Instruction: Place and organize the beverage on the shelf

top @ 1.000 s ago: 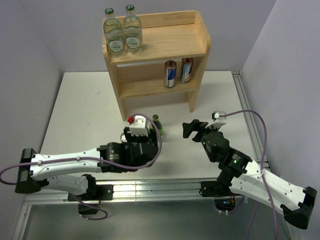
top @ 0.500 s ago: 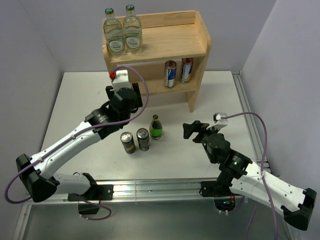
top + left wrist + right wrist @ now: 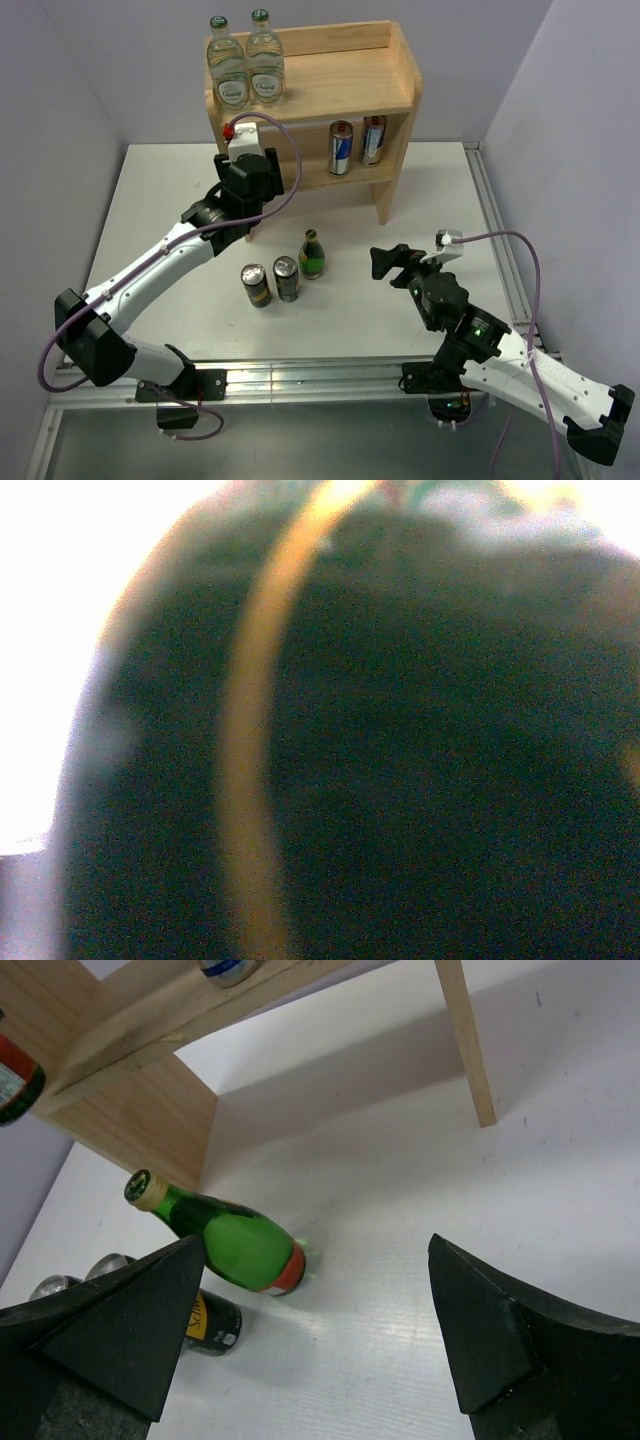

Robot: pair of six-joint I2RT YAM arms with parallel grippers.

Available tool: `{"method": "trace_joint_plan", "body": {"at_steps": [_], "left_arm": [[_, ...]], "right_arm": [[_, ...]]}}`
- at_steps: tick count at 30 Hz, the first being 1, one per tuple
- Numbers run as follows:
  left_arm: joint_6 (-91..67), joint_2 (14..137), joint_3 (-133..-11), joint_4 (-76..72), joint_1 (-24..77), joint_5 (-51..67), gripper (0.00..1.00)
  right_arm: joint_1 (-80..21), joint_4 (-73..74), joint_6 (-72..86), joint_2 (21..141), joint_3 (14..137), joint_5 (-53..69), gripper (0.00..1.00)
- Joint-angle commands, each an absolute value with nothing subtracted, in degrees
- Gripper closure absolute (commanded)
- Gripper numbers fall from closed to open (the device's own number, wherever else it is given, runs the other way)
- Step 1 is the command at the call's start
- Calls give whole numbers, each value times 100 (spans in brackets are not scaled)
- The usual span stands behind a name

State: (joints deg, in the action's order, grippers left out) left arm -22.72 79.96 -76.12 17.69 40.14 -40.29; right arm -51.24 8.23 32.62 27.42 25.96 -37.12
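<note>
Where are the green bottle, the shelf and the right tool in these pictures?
green bottle [image 3: 313, 260]: top external view, on its green body.
shelf [image 3: 345, 85]: top external view, on the bare part of its top board.
right tool [image 3: 379, 263]: top external view, midway between its fingertips.

We see a white table [image 3: 160, 210] lying flat beneath the right gripper [image 3: 385, 262] and reaching out on every side of it. 2 pale lilac-grey walls stand well apart from that gripper: the left wall [image 3: 50, 150] and the right wall [image 3: 590, 120]. On its near side runs an aluminium rail [image 3: 320, 375]. A side rail [image 3: 487, 190] lines the table edge to its right.
</note>
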Motion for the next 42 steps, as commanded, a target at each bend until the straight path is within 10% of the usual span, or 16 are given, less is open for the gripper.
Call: {"method": "trace_joint_plan", "body": {"at_steps": [1, 42], "left_arm": [[-2144, 7848, -7673, 405, 3946, -4227, 100], [-2144, 9255, -8095, -1002, 3498, -5924, 100]], "right_arm": [[-5168, 809, 3384, 2637, 2505, -3823, 0], [-5168, 694, 3551, 2637, 2101, -3779, 0]]}}
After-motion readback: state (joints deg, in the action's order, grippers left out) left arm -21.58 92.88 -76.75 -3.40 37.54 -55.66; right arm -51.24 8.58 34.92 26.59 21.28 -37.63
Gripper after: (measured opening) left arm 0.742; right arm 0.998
